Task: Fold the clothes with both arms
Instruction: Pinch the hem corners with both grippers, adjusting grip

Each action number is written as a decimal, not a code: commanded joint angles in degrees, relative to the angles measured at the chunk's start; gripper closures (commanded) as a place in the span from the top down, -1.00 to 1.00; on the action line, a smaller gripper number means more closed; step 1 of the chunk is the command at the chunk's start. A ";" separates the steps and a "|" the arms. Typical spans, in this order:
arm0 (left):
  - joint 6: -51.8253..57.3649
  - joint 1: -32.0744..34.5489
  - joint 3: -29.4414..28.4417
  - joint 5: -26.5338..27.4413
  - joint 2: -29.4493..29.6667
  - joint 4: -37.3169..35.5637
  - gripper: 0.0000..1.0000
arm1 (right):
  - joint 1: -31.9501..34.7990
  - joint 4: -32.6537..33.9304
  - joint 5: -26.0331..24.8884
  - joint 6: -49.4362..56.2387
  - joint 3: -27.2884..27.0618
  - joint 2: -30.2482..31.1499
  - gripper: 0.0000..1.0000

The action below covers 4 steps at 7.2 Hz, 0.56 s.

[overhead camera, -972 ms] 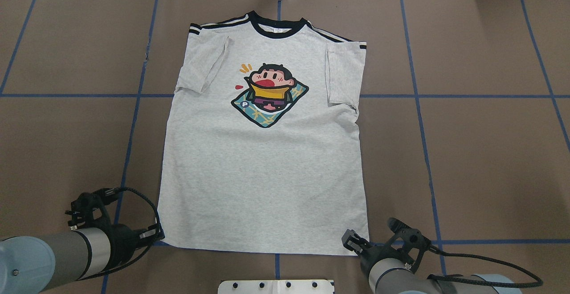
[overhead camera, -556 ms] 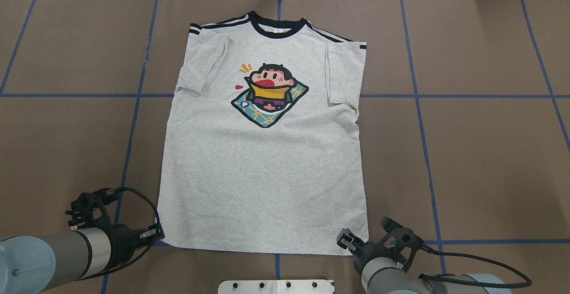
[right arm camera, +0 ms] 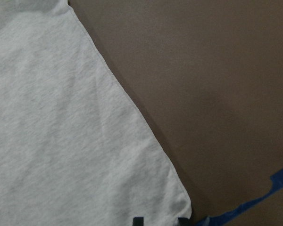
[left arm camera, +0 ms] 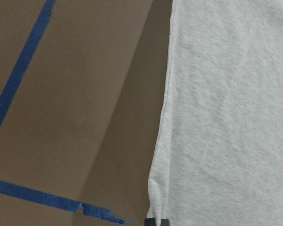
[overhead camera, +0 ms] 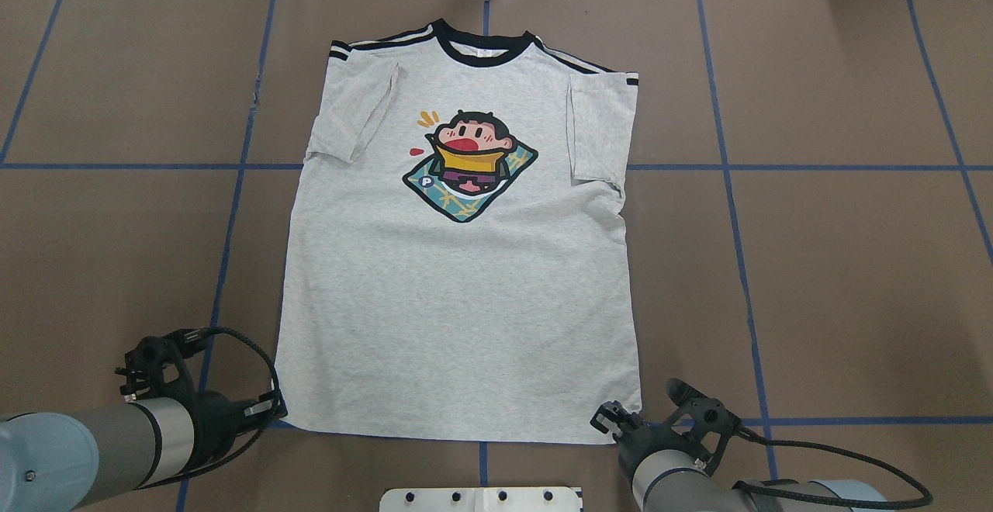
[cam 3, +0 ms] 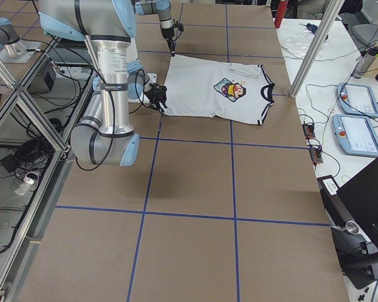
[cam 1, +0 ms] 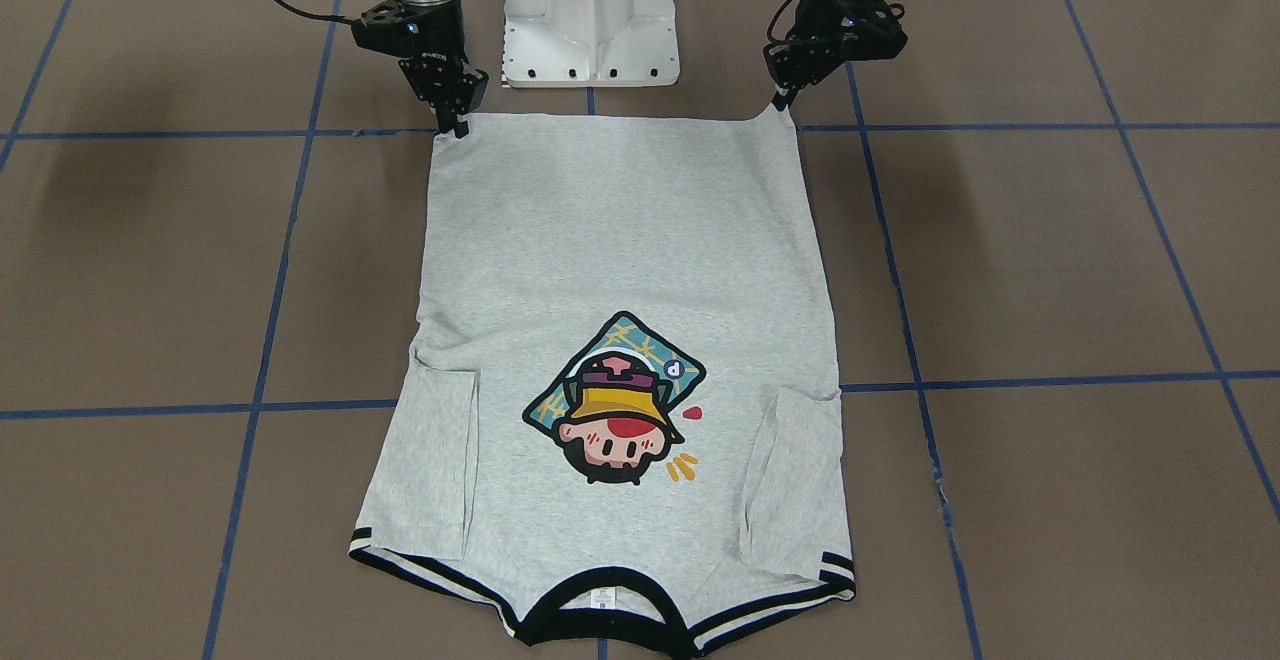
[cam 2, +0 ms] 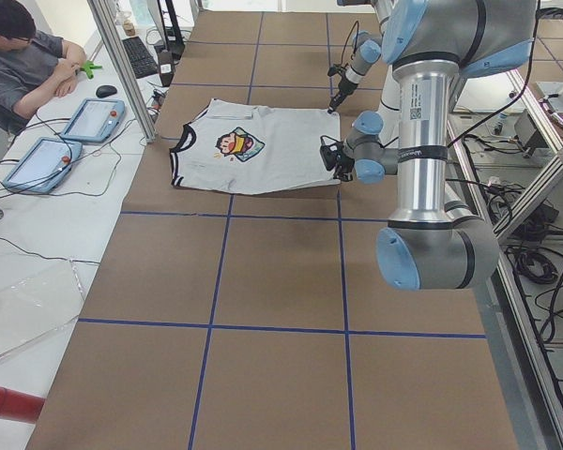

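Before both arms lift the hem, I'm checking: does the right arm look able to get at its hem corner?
Probably yes: the right gripper sits at the hem corner of the T-shirt, fingers open astride the cloth edge, nothing lying between.

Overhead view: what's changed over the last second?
The right gripper edged slightly toward the robot's left, and its fingertips now straddle the T-shirt's near hem corner. The left gripper, at the other hem corner, and the shirt itself stayed put.
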State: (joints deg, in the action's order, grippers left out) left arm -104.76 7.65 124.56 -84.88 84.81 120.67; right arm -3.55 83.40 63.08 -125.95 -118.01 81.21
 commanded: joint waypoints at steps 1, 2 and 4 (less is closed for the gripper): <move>0.00 -0.01 0.07 0.07 0.00 0.09 -1.00 | -1.02 0.01 -1.02 0.00 -0.20 0.09 -0.21; -0.09 -0.01 0.07 0.07 0.00 0.09 -1.00 | -1.11 0.01 -1.11 0.00 -0.20 0.09 -0.19; 0.00 -0.01 0.07 0.07 0.00 0.09 -1.00 | -1.55 0.70 -1.11 0.00 -0.20 0.26 -0.19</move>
State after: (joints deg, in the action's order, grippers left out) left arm -104.79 7.65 124.62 -84.82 84.81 120.76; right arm -4.80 83.58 62.00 -125.95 -118.20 81.35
